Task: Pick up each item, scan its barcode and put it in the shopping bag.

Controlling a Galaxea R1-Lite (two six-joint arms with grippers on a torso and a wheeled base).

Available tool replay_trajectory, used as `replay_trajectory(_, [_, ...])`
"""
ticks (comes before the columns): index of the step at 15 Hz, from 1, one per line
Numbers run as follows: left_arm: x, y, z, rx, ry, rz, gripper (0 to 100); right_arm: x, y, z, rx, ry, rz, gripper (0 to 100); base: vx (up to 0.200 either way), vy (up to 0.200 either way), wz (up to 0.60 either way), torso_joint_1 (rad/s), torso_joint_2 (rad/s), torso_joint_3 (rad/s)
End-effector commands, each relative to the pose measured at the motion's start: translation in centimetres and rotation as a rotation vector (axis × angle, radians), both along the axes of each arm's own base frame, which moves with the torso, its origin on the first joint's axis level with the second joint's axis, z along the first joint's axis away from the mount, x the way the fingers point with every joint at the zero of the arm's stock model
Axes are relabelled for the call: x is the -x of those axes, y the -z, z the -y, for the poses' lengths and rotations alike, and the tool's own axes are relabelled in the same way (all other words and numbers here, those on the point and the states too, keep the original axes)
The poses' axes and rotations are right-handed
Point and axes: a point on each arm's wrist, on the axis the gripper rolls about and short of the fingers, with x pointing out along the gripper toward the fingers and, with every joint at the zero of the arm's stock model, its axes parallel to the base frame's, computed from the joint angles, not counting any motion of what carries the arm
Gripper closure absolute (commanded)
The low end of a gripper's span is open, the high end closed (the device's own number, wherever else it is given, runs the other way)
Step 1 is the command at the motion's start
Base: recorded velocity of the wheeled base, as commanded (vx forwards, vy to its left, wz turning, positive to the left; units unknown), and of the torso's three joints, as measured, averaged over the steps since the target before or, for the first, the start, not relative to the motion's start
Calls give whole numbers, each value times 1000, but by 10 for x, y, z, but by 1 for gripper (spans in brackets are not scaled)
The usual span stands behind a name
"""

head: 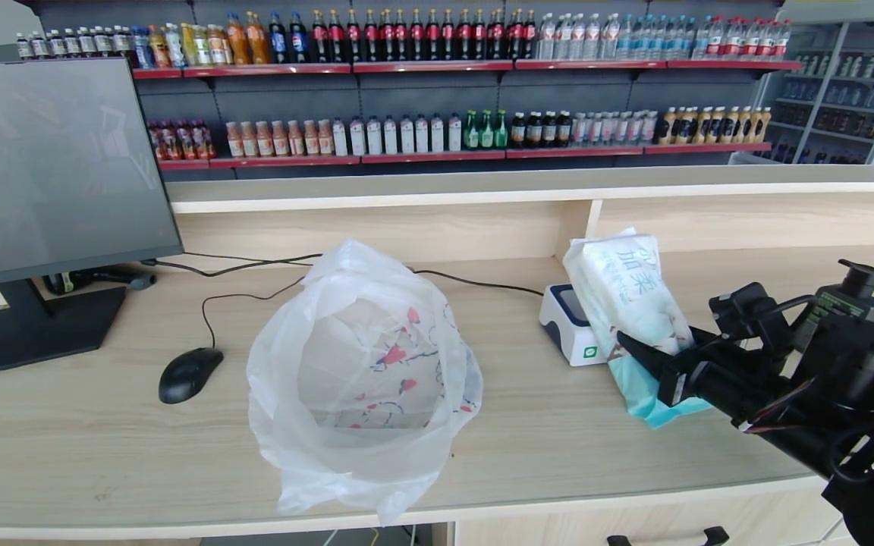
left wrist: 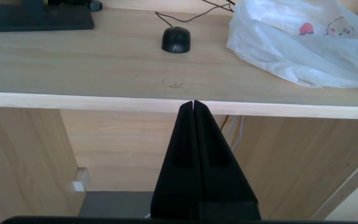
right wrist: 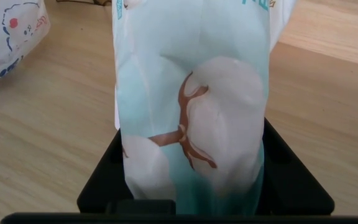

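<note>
The right gripper is clenched on the pack – a teal-and-white soft pack, clamped near its lower end, with one black finger on each side in the right wrist view. The pack stands tilted above the counter, its upper part leaning back over the right side of the white scanner. Whether pack and scanner touch, I cannot tell.

The bag sits on the counter left of the scanner, well apart from the pack. It is thin clear plastic, its mouth open upward, and pink print shows through the film.

The left gripper is held a little above the counter's height – fingers pressed flat together, nothing between them.

A black mouse lies left of the bag, and a monitor stands at the far left. A dark pump bottle stands behind the right arm. Shelves of bottles line the back wall.
</note>
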Motion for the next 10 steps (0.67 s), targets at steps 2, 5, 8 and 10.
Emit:
replay_trajectory(2, [0, 0, 0, 0, -1, -1, 100, 5, -13, 0, -9, -2, 48, 100, 0, 0, 0, 0, 0, 0])
replay_trajectory(5, [0, 0, 0, 0, -1, 1, 100, 20, -26, 3, -18, -2, 93, 100, 0, 0, 0, 0, 0, 0])
replay_trajectory(8, [0, 0, 0, 0, -1, -1, 100, 31, -39, 5, -31, -11, 141, 100, 0, 0, 0, 0, 0, 0])
replay_trajectory(10, [0, 0, 0, 0, -1, -1, 100, 35, -47, 5, -39, -36, 175, 100, 0, 0, 0, 0, 0, 0])
